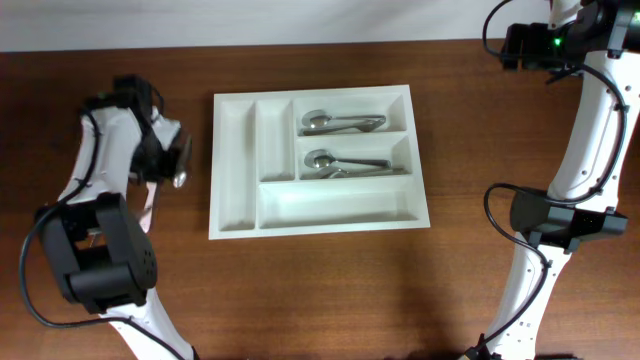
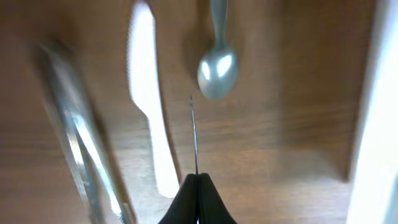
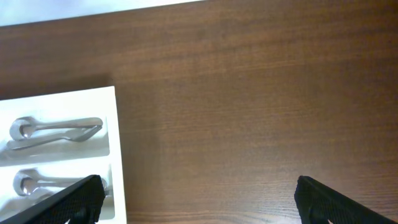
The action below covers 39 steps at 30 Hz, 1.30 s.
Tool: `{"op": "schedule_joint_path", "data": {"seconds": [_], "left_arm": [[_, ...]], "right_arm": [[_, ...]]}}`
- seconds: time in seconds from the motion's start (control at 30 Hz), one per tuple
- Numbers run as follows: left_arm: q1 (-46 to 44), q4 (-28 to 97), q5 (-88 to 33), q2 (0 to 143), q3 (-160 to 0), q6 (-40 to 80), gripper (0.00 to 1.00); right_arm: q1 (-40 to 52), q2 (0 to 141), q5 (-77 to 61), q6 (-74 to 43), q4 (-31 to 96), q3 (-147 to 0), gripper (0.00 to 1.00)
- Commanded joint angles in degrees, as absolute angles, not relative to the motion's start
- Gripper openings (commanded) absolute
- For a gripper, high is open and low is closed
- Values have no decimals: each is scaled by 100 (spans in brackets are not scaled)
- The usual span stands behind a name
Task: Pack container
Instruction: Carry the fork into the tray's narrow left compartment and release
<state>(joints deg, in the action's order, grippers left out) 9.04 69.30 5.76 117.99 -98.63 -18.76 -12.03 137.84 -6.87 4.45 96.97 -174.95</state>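
The container is a large white cutlery tray in the middle of the table; its edge shows in the left wrist view and the right wrist view. Metal spoons lie in two of its long compartments. My left gripper is left of the tray, shut on a thin utensil seen edge-on, which sticks out from the fingertips. Below it on the table lie a metal spoon and a white plastic knife. My right gripper is open and empty, right of the tray.
A blurred metal utensil lies left of the white knife. In the overhead view the right gripper is at the far right back corner. The tray's two narrow compartments and its bottom long compartment hold nothing.
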Motion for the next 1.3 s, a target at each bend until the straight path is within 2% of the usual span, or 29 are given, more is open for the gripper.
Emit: {"op": "schedule_joint_path", "data": {"seconds": [0.0, 0.17, 0.3, 0.57, 0.73, 0.87, 1.2, 1.23, 1.27], "left_arm": [[714, 7306, -770, 11795, -10805, -1559, 2], [325, 7155, -2250, 11795, -11345, -749, 2], [-248, 6676, -2526, 11797, -11351, -537, 2], [-1175, 5861, -1313, 11830, -11351, 543, 2], [-1452, 5616, -484, 11944, -11351, 1048, 2], [-1457, 5465, -425, 12221, -11351, 1409, 2], [-1459, 5229, -469, 13067, -11351, 1406, 2], [-1459, 5227, -471, 13120, -11351, 1406, 2], [-1459, 5227, -471, 13124, -11351, 1406, 17]], "right_arm": [[-1240, 13729, -681, 399, 9719, -17502, 99], [-1240, 13729, -681, 399, 9719, -17502, 99], [-1240, 13729, -681, 399, 9719, -17502, 99], [-1240, 13729, -681, 399, 9719, -17502, 99], [-1240, 13729, -681, 399, 9719, -17502, 99], [-1240, 13729, -681, 399, 9719, -17502, 99], [-1240, 13729, -681, 399, 9719, -17502, 99], [-1240, 13729, -681, 399, 9719, -17502, 98], [-1240, 13729, -681, 399, 9719, -17502, 99]]}}
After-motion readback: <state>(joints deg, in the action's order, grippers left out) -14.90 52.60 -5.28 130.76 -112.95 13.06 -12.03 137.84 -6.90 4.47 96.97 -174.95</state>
